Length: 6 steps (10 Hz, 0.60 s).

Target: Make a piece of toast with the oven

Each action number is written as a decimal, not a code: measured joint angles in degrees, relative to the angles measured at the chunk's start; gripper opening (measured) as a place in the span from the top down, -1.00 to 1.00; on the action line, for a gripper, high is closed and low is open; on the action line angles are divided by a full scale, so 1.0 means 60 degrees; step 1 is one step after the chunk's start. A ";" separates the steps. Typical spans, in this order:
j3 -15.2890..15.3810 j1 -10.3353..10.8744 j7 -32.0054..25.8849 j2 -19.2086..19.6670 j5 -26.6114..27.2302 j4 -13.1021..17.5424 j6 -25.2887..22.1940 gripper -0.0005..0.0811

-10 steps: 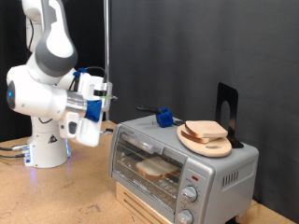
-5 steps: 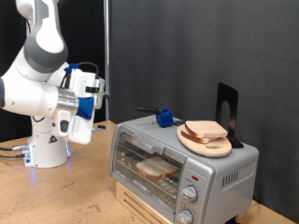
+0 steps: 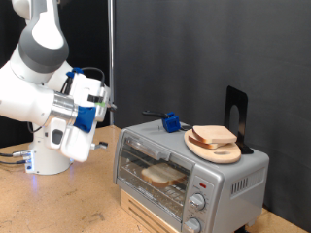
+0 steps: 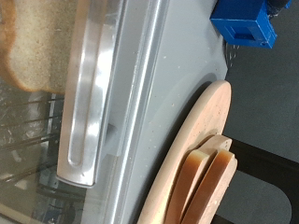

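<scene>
Hand (image 3: 105, 101) of mine is hanging in the air to the exterior view's left of the oven (image 3: 190, 166), well clear of it and touching nothing; I am carrying no bread in it, and its fingers are spread wide open. One piece of toast (image 3: 161, 175) is lying flat on the wire rack (image 3: 146, 163) inside the oven, showing through the glass door (image 3: 154, 168), which is standing shut. On the oven's roof a round wooden plate (image 3: 214, 148) is sitting, carrying more slices of bread (image 3: 213, 135) stacked one on another. Just to the exterior view's left of that plate a small blue block (image 3: 172, 122) is resting on the roof. Two knobs (image 3: 197, 202) are showing on the oven's front panel. My wrist view is looking close along the door handle (image 4: 86, 103), with the plate's edge and the stacked slices beside it. Under everything a wooden desk (image 3: 68, 204) is carrying my base
</scene>
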 joint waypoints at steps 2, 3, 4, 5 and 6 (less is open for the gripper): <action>-0.0079 -0.0038 -0.0038 0.0096 -0.0179 0.0093 -0.0866 -0.99; -0.0075 -0.0038 0.0050 0.0352 -0.0176 0.0356 -0.0993 -0.99; -0.0030 -0.0022 0.0109 0.0754 -0.0135 0.0751 -0.0993 -0.99; 0.0024 -0.0016 0.0213 0.1189 -0.0200 0.1179 -0.1066 -0.99; 0.0083 -0.0010 0.0354 0.1604 -0.0284 0.1629 -0.1089 -0.99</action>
